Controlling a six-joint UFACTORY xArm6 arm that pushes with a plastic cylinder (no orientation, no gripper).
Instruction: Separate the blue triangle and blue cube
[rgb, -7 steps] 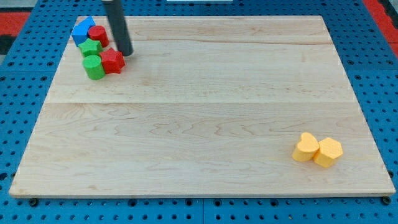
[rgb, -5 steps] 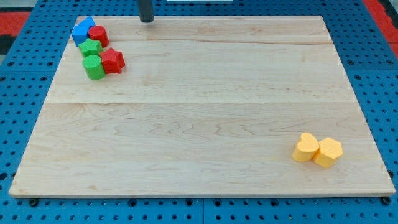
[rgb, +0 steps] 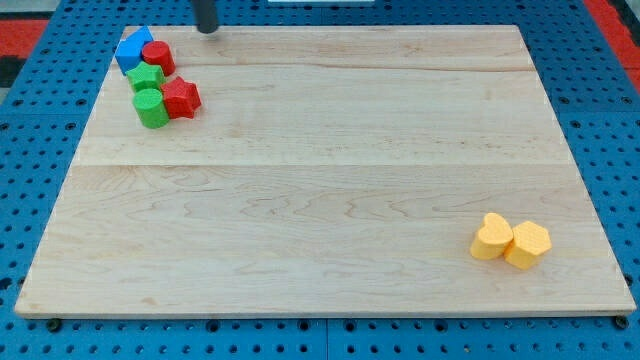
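A blue block (rgb: 131, 49) sits at the board's top left corner; I can make out only one blue shape, and whether it is the cube or the triangle is unclear. It touches a red cylinder (rgb: 158, 57) on its right. My tip (rgb: 206, 30) is at the board's top edge, to the right of the blue block and apart from every block. Only the rod's lower end shows.
Below the blue block cluster a green star (rgb: 146, 78), a green cylinder (rgb: 152, 108) and a red star (rgb: 181, 98). Two yellow blocks (rgb: 511, 241) touch at the board's bottom right. The wooden board (rgb: 320, 180) lies on a blue pegboard.
My tip left the red star's right side, moved up to the board's top edge, then shifted a little left. No block has moved.
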